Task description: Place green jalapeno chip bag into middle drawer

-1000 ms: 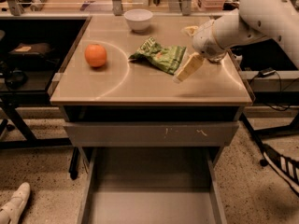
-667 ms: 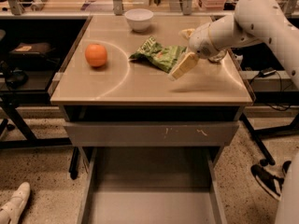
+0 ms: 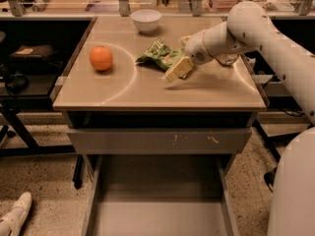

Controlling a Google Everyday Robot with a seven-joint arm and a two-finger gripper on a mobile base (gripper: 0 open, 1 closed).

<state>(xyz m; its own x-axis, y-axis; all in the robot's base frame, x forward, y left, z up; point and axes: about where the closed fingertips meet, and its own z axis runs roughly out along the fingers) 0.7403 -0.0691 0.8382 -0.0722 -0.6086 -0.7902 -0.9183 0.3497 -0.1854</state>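
Gripper (image 3: 178, 69) over the table (image 3: 211, 90) — chip bag (image 3: 158, 53) just behind-left, orange (image 3: 101, 58) farther left, bowl (image 3: 146, 19) behind, drawer (image 3: 157, 215) below, in front.

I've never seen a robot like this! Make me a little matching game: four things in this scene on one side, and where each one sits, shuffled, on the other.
Things:
1. orange
2. white bowl
3. green jalapeno chip bag
4. middle drawer

Places:
A. pulled open, below the tabletop
B. back edge of the tabletop
C. left part of the tabletop
D. middle of the tabletop, right next to the gripper

Pairs: 1-C, 2-B, 3-D, 4-A
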